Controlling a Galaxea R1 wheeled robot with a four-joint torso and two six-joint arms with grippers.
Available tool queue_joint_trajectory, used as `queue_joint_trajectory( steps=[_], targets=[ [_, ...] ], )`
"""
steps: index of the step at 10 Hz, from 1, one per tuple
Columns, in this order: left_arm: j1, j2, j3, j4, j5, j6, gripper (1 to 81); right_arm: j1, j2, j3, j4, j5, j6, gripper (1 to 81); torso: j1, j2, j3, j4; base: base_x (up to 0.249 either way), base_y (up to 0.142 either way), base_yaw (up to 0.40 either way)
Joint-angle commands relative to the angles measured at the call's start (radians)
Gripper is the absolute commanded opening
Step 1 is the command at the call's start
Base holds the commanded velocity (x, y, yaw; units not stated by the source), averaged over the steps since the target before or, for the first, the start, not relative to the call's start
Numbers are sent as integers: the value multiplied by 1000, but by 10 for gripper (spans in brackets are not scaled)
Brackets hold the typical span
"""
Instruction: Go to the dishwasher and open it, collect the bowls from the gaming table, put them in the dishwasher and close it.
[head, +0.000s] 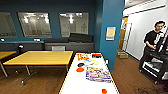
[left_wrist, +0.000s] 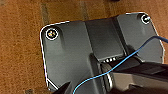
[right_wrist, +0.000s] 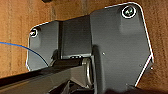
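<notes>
A long, smooth white-topped gaming table (head: 75, 83) with a thin yellowish edge stretches away from the camera. Nearest on it lies a small round orange-red piece (head: 104, 91), then a flat, glossy board-game box (head: 98, 74). Beside the box's far corner sit the bowls: a shallow orange-red bowl (head: 80, 69) and, just beyond, a dark bowl (head: 80, 65). More colourful boxes (head: 83, 57) follow. To the left stands a rectangular yellow-topped table (head: 40, 57) on brown wood-grain floor (head: 45, 81). A person (head: 153, 40) stands far right. Whether either claw is released or clenched cannot be told.
</notes>
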Motion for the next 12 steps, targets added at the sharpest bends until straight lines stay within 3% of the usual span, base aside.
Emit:
queue_joint_trajectory(
  steps=[1, 12],
  targets=[
    [-51, 3, -1, -7, 53, 4, 811, 51, 6, 5, -3, -48, 0, 811, 0, 0, 0, 0, 0, 0, 0],
    [-51, 1, -1, -11, 53, 4, 811, 42, -14, 20, 7, -18, 7, 811, 0, 0, 0, 0, 55, 0, 0]
  ],
)
